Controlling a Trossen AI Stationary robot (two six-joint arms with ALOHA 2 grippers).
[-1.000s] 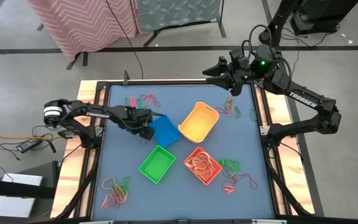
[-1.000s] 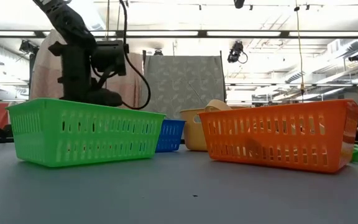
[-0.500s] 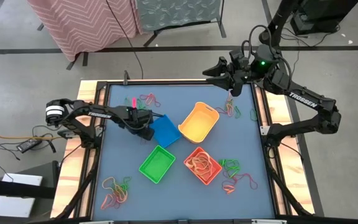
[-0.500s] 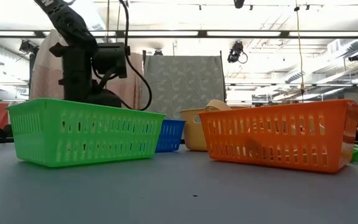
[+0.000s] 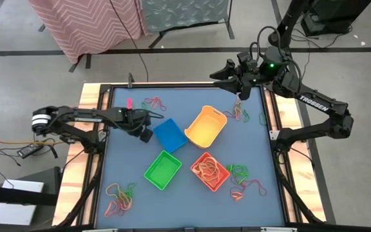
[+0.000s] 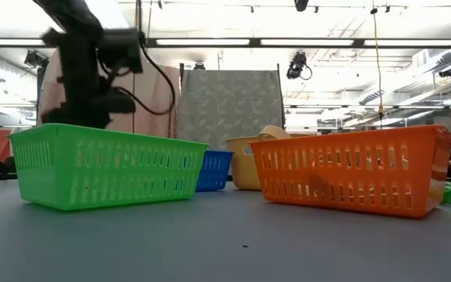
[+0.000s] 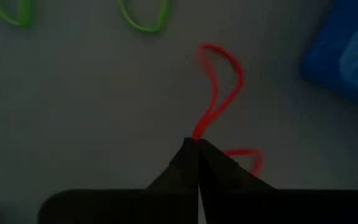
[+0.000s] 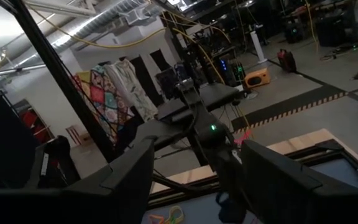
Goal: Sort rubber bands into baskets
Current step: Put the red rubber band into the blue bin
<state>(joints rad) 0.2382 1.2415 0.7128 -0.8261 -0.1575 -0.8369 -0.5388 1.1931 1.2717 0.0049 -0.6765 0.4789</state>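
1 red rubber band (image 7: 219,84) pinched in left hand (image 7: 197,144); lift clear, carry over blue basket. Right hand (image 5: 219,74) parted, waiting.

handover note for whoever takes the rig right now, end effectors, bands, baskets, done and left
Left end effector: shut on a red rubber band, low over the mat beside the blue basket.
Right end effector: open, raised at the far right corner, holding nothing.
Baskets: blue, yellow basket, green basket and orange basket clustered mid-table.
Done: the orange basket holds several bands; blue, yellow and green look empty from above.
Left: loose bands at the far left, far right, near right and near left.
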